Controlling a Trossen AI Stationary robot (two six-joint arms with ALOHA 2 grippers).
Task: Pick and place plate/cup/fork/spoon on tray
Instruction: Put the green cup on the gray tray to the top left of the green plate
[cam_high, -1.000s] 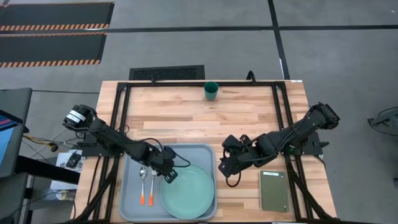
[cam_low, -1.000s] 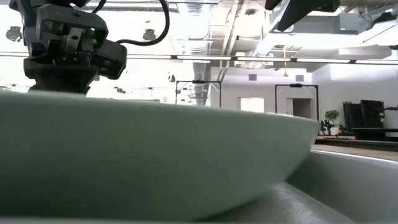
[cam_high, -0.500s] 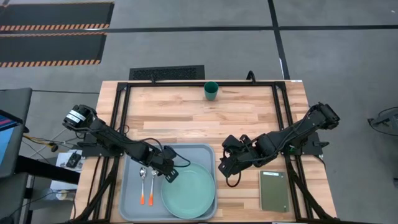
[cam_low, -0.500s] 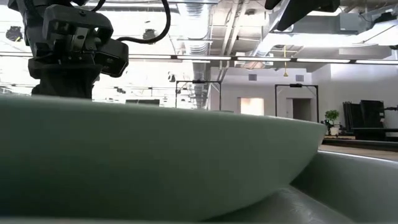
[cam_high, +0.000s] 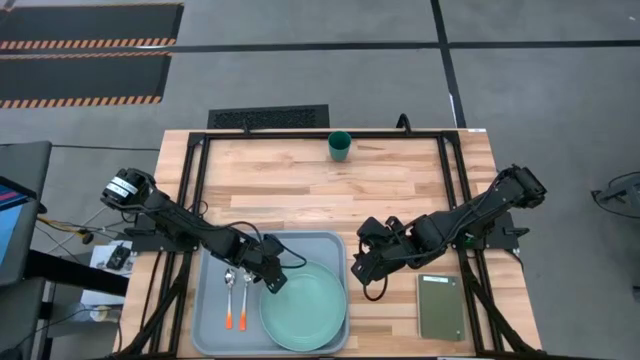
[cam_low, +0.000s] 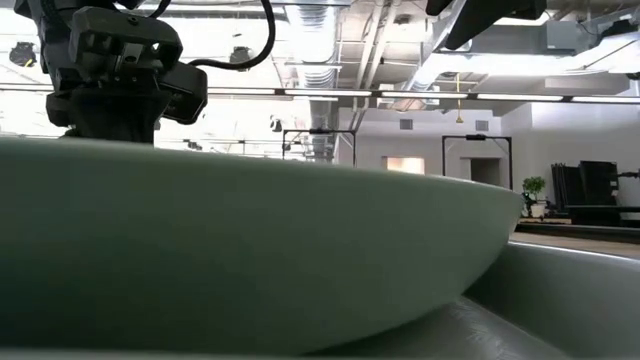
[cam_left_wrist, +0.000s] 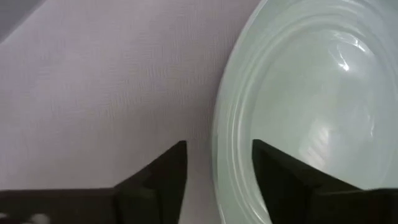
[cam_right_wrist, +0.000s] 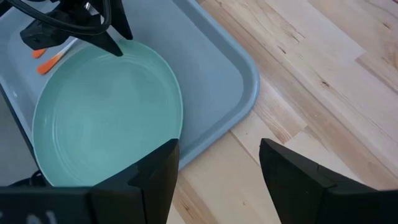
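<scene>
Wood-slat counter (cam_high: 300, 190): left tool (cam_high: 272, 281) is spread astride the big mint-green round plate's (cam_high: 305, 308) rim, so the plate could be dragged off the pale grey-blue tray (cam_high: 215, 335) on retreat.

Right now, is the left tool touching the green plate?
Cannot tell. In the left wrist view the left tool straddles the plate rim with its fingers open, but no view plainly shows contact or a gap.

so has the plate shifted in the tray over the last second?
Yes, slightly. The plate slid right, toward the tray's right rim, widening its gap from the spoon. The left hand sits at its edge.
</scene>
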